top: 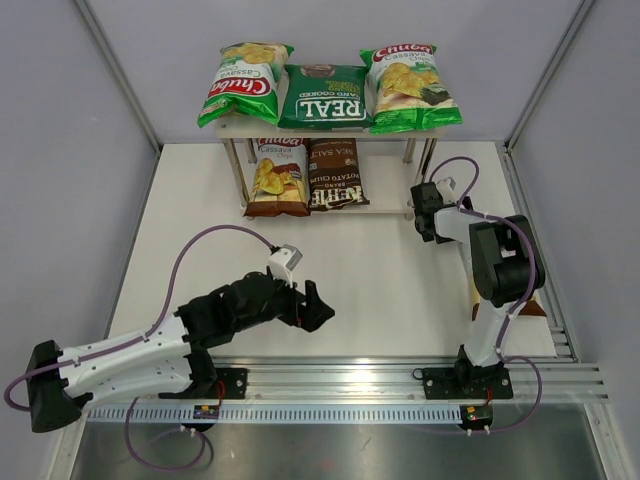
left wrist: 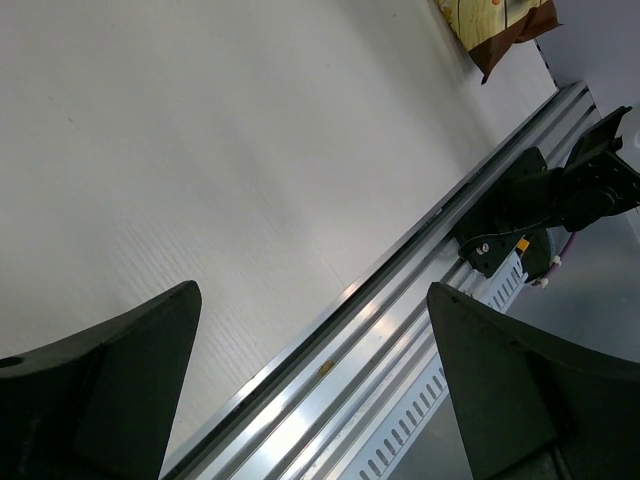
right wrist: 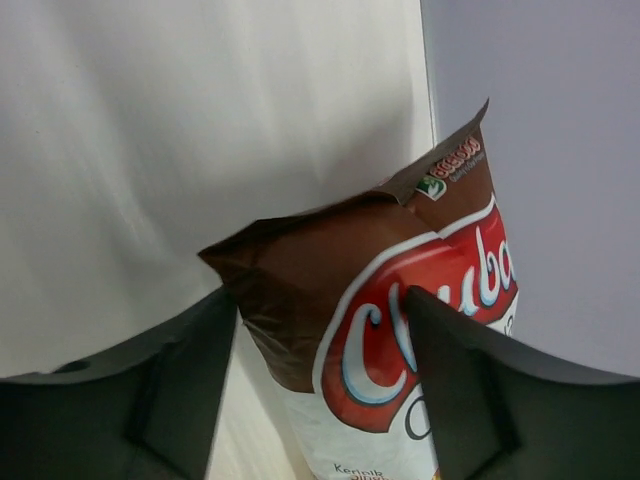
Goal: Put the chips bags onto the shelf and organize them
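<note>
The shelf (top: 392,190) stands at the back. Its top board carries a light-green Chuba bag (top: 245,80), the dark-green REAL bag (top: 322,97) and a second light-green Chuba bag (top: 408,85). On the lower board lie a brown-and-white Chuba bag (top: 278,178) and the dark-brown Kettle bag (top: 335,175). Another brown-and-white Chuba bag (right wrist: 420,240) lies at the table's right side, mostly hidden under the right arm (top: 500,262) in the top view. My right gripper (right wrist: 318,295) is open, its fingers on either side of that bag's top end. My left gripper (top: 322,305) is open and holds nothing.
A silver rail (top: 400,375) runs along the table's near edge, with both arm bases bolted to it. Grey walls close in the back and sides. In the left wrist view the rail (left wrist: 380,340) passes under the left gripper (left wrist: 312,290).
</note>
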You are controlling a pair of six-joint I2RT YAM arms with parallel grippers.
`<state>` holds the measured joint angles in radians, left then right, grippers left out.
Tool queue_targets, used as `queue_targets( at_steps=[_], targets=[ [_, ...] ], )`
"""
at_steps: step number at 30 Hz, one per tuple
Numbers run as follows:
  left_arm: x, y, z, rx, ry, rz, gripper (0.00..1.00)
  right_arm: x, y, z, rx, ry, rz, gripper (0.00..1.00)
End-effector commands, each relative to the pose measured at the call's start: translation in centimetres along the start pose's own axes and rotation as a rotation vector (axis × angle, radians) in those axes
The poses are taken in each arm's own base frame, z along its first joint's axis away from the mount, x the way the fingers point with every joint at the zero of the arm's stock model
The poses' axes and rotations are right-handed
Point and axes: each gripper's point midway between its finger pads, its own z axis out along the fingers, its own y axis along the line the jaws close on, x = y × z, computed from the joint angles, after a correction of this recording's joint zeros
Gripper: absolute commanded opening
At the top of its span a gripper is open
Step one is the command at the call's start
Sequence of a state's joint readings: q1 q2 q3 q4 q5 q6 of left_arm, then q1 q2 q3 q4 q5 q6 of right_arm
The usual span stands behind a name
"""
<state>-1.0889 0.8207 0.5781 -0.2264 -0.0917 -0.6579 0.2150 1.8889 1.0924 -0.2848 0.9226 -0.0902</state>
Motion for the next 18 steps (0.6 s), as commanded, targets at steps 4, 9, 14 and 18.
queue_targets(
  at_steps=[4,9,14,18],
  targets=[
    [-0.9,0.0,-0.5,0.010,-0.048,0.011,0.99,0.5,0.1,-0.1,0.013,0.004,0.069,0.44],
    [-1.2,0.0,-0.8,0.004,-0.063,0.010,0.99,0.3,-0.6,-1.1,0.024,-0.014,0.110,0.20],
    [-1.8,0.6,-1.1,-0.032,-0.085,0.004,0.99,-1.4,-1.1,-5.0,0.015,-0.121,0.142,0.11],
    [-2.5,1.6,-1.6,-0.096,-0.126,-0.023,0.99,-1.2,-0.7,-8.0,-0.029,-0.178,0.180,0.01]
  ],
)
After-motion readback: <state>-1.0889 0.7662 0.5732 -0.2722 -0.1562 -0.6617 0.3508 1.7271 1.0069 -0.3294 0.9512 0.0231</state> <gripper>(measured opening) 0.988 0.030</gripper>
